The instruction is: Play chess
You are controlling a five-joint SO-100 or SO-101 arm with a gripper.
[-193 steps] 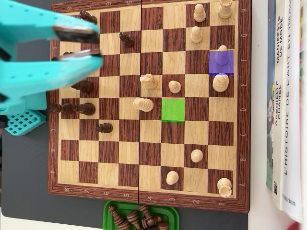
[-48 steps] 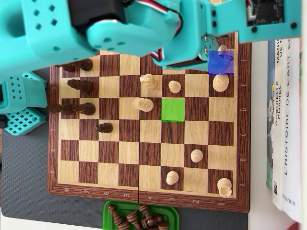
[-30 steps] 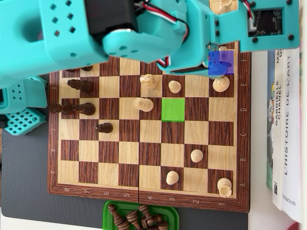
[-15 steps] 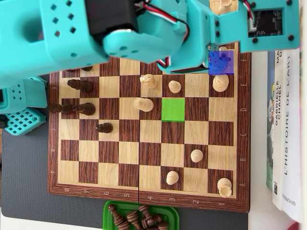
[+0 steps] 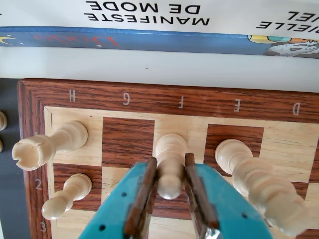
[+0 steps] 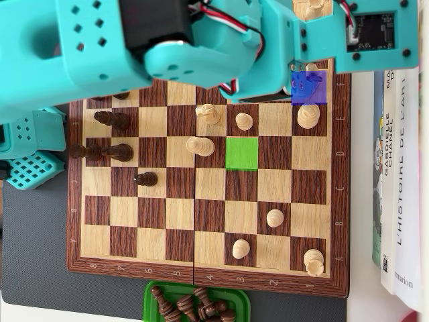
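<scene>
Bishop (image 5: 169, 164) between end effector (image 5: 169, 186) fingers

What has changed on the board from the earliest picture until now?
The arm swung from the board's left side, as the overhead view shows it, across to the purple square. The gripper now brackets the light piece standing there. That piece, the other pieces and the green square stayed in place.

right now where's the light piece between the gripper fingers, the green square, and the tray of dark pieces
light piece (image 5: 170, 167): wrist view, on its body between the fingers.
green square (image 6: 241, 153): overhead view, at the square's middle.
tray of dark pieces (image 6: 151, 293): overhead view, on its green left rim.
</scene>
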